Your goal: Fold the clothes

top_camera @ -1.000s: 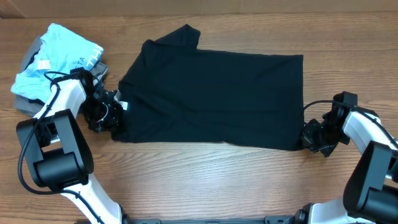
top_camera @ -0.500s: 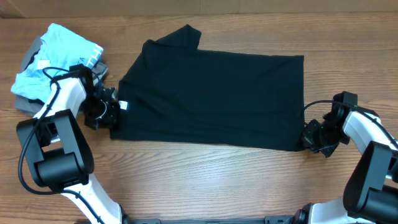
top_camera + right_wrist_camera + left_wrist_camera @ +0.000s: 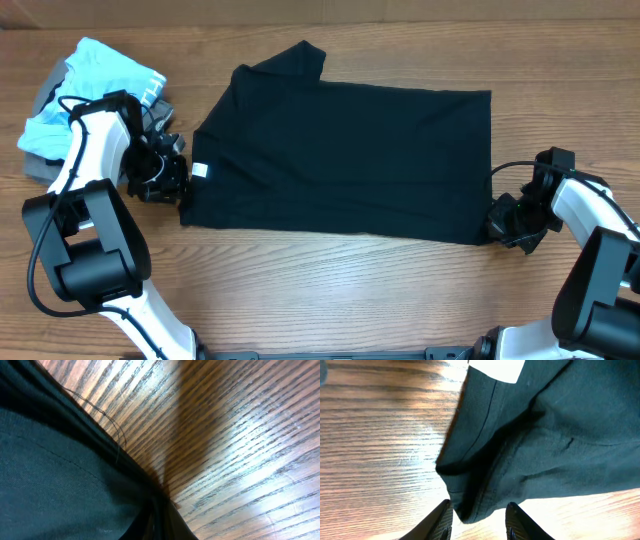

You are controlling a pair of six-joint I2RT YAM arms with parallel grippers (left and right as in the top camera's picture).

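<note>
left pincer stands apart above the shirt corner; right pincer is clamped on its hem. best release the hem too, then lift straight off the bench, dragging no cloth.

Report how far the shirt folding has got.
Done: the T-shirt lies flat, only one sleeve showing, so probably folded once. In hand: the right gripper is shut on its hem corner; the left gripper stands open above the collar-end corner. Left: the sleeve and further folds.
</note>
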